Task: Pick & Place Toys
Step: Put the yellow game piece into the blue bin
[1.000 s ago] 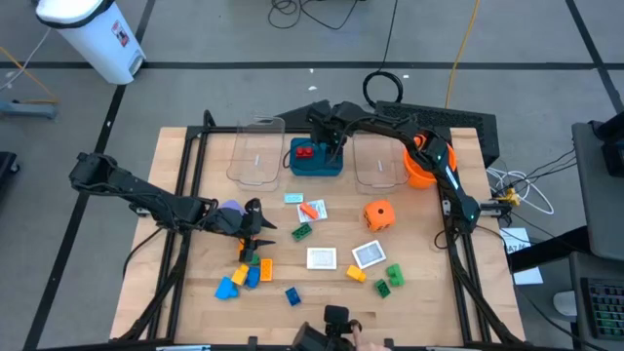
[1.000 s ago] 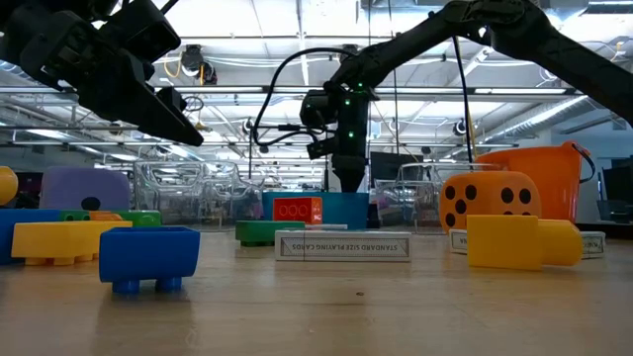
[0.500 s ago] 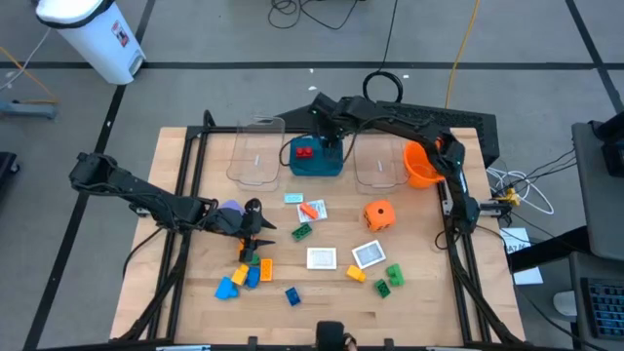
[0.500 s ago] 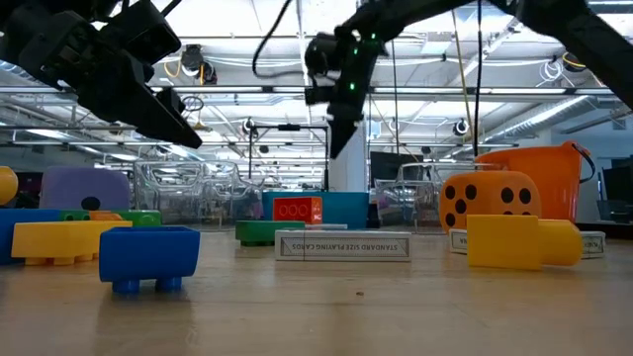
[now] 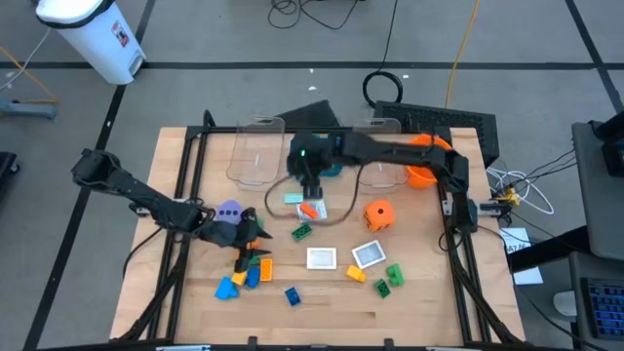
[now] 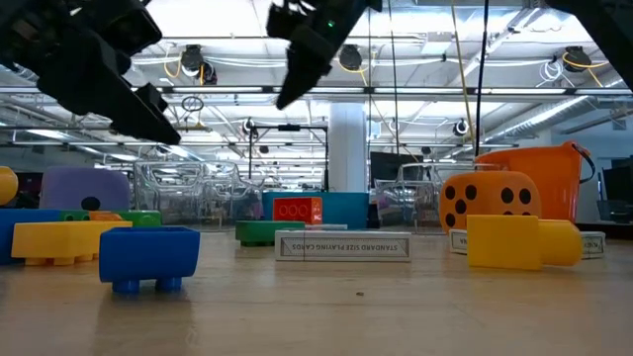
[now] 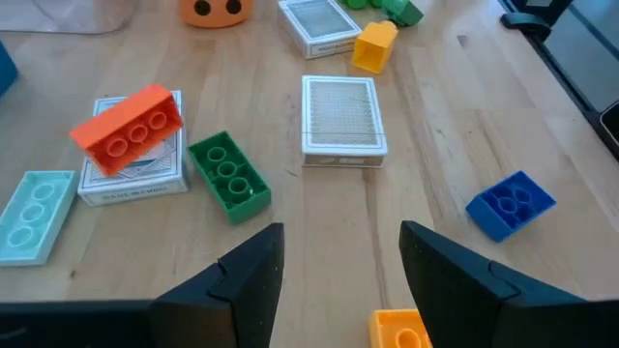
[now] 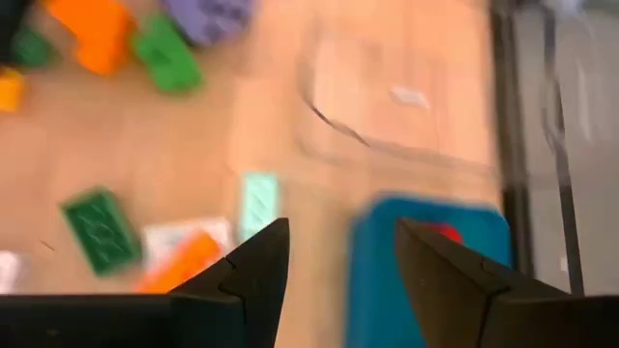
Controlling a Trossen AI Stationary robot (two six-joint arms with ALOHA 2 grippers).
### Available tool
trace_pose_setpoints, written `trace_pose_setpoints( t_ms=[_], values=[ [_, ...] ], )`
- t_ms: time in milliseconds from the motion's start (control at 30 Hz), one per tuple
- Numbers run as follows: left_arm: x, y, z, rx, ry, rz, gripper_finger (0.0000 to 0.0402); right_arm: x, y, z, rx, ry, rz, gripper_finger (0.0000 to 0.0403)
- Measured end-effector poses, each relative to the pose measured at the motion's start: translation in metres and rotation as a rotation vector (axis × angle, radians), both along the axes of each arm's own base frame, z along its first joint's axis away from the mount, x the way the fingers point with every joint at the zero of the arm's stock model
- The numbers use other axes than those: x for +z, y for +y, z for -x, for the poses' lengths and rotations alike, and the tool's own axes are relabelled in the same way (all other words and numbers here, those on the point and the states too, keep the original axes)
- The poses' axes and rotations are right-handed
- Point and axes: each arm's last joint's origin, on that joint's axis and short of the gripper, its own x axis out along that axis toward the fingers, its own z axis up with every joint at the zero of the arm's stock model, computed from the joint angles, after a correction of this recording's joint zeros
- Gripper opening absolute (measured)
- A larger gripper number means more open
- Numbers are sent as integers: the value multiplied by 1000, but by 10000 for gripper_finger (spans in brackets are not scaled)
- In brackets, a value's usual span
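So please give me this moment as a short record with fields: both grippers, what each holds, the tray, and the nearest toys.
left gripper: open, empty, low over the table, above a yellow brick
right gripper: open, empty, raised between the teal tray and the loose toys
teal tray: holds one red brick
below right gripper: orange brick lying on a card box, pale teal flat brick beside it
also near: green brick, orange die

A robotics lab: wooden test table (image 5: 419, 302), cabled concrete floor, open industrial ceiling.
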Motion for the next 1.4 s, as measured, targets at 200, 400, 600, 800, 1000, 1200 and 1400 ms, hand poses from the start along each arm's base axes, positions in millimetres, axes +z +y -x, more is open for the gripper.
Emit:
trace_pose_setpoints(
  t_ms=[200,400,600,800,1000,1200,1400],
  values=[
    [0,-16,8,-23,-5,9,211,-39,47,-12,100,-70,3,183],
    [0,-28,15,-71,2,40,211,-85,84,-10,176,-107,-2,183],
    [-4,-34,21,-44,52,83,211,-110,110,-5,198,-195,-39,183],
    [-10,-35,29,47,135,142,211,-122,136,-1,243,-331,-67,183],
    [7,-43,30,80,219,148,211,-131,155,8,298,-556,-74,183],
    [42,-61,36,93,260,125,211,-134,163,14,315,-630,-81,183],
    [59,-85,44,92,257,146,211,-135,168,15,284,-618,-144,183]
  ],
)
